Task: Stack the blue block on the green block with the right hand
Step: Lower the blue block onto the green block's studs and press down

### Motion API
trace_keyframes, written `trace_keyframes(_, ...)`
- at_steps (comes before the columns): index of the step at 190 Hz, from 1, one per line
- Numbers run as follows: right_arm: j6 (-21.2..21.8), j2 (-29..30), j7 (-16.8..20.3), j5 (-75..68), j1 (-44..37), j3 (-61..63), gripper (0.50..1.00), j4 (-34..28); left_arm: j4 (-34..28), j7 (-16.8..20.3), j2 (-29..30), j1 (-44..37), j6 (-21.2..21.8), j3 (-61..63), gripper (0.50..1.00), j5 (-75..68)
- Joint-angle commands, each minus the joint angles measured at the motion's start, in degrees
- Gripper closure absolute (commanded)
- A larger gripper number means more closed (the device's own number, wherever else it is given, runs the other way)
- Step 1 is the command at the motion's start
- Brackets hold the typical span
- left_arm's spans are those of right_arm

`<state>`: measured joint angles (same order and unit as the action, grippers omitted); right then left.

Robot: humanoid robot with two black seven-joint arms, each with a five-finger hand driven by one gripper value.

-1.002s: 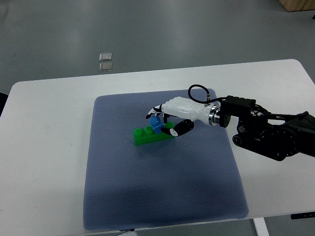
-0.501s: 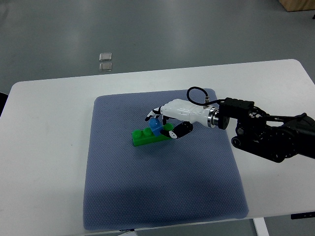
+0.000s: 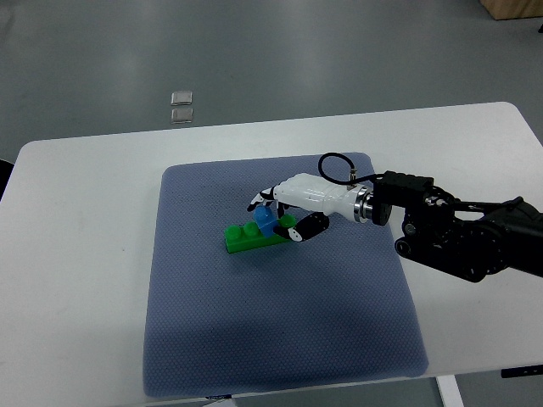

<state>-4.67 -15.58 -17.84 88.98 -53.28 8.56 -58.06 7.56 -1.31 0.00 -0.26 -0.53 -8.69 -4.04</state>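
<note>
Right robot hand [image 3: 287, 212] is what I'm driving, and I see it out over the middle of the blue-grey mat [image 3: 280, 339], its white fingers [image 3: 265, 196] curled over the blue block [image 3: 266, 222] from above while the black-tipped thumb [image 3: 307, 228] lies low on the near right side. From my view the fingers are closed around the blue block, though the exact contact points are hidden under the palm, so I read it as a grasp and can't confirm each fingertip. I see the blue block sitting on top of the green block [image 3: 248, 236], toward that block's right end, directly beneath the fingers. I see the green block lying flat on the mat, long and angled a little, its left end poking out clear of the hand with a stud showing on top. I see the mat spread across the white tabletop [image 3: 76, 254], covering most of its centre. Beyond the far edge of the tabletop, on the grey floor [image 3: 339, 51], I spot two small pale square objects [image 3: 181, 106] one just behind the other, well away from the work. Nothing lies between the hand and the blocks. I see the right arm [image 3: 458, 242] coming in from the right edge, black and bulky, running nearly level to a silver wrist collar, with a black cable loop [image 3: 335, 163] arching above the wrist; the palm faces down and the hand reaches leftward.
</note>
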Motion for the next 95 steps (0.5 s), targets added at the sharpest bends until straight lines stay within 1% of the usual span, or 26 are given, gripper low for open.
trace_keyframes(1,-0.1,0.4,0.0,0.1,0.0,0.0,0.985,0.3,0.0,0.0,0.0,0.0,0.0,0.0,0.5,0.0)
trace_keyframes(68,-0.1,1.0,0.0,0.1,0.0,0.0,0.987,1.3,0.0,0.0,0.0,0.0,0.0,0.0,0.5,0.0)
trace_keyframes(95,-0.1,1.0,0.1,0.0,0.0,0.1,0.979,1.5,0.0,0.0,0.0,0.0,0.0,0.0,0.5,0.0)
